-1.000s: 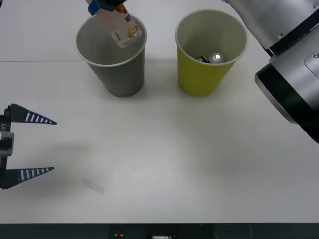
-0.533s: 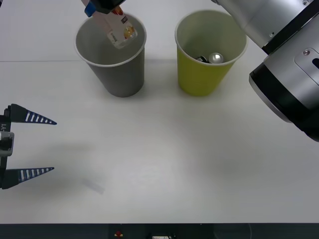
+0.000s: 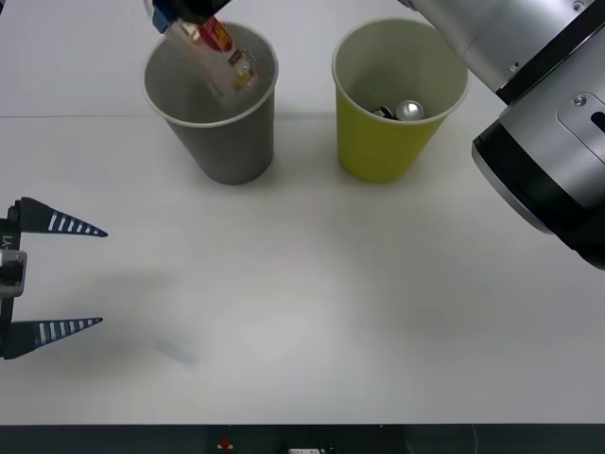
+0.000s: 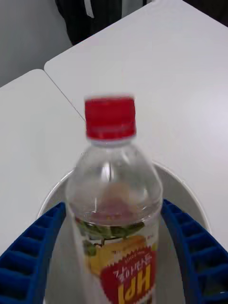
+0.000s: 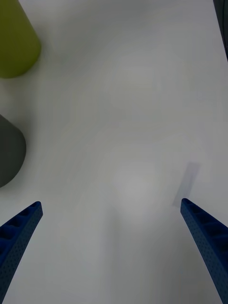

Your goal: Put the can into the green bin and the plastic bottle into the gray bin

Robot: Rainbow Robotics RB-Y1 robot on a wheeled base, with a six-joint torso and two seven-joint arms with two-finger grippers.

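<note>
The plastic bottle (image 3: 216, 55), clear with a red cap (image 4: 110, 118) and a colourful label, hangs tilted over the mouth of the gray bin (image 3: 227, 142) at the back left. My right gripper (image 3: 184, 9) is above that bin and is opening to release the bottle, with a blue finger (image 4: 28, 247) on each of its sides. The can (image 3: 408, 111) lies at the bottom of the green bin (image 3: 378, 151) at the back right. My left gripper (image 3: 80, 276) hangs open and holds nothing near the table's left edge.
The right arm's large silver and black body (image 3: 548, 142) reaches across the right side, above and beside the green bin. A seam (image 3: 76, 115) between two white tabletops runs behind the bins. White table lies in front of both bins.
The bottle has swung to a steeper tilt and sunk a little lower into the gray bin's mouth. The right gripper has shifted slightly left. The left arm has not moved.
</note>
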